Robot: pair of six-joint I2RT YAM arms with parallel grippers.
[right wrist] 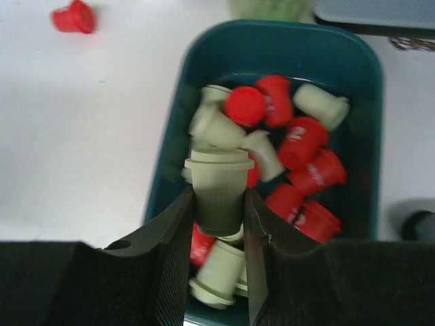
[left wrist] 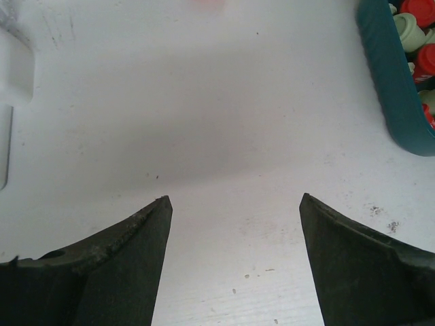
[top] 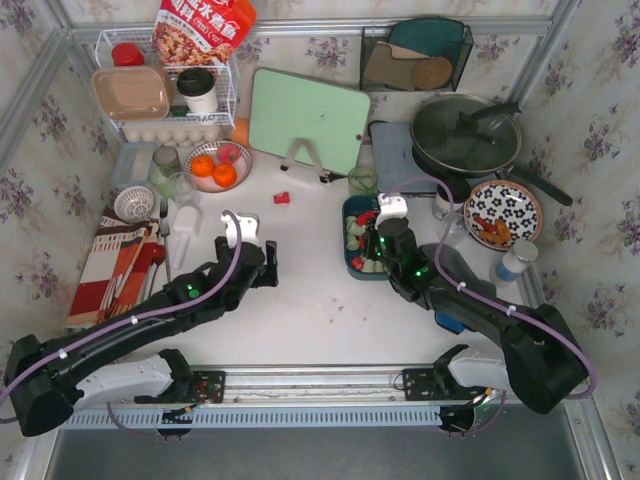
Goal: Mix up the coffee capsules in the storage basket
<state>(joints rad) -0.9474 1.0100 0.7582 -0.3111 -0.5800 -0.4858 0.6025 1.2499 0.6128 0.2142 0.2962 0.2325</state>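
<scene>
Pods (right wrist: pixel 299 146): red and green, heaped in the basket (right wrist: pixel 370 81) on the bench (top: pixel 320 310).
Green pod (right wrist: pixel 217 193): squeezed in right jaws over the heap, likely to drop elsewhere and mix.
Left jaws: wide open, empty, off to the side.
Red pod (right wrist: pixel 73 17): alone outside basket.

My black fingers (right wrist: pixel 170 265) look matt and rough; the teal basket (right wrist: pixel 372 95) is smooth plastic, the capsules (right wrist: pixel 302 142) faintly glossy plastic, the white tabletop (left wrist: pixel 217 102) matt and scuffed.
</scene>
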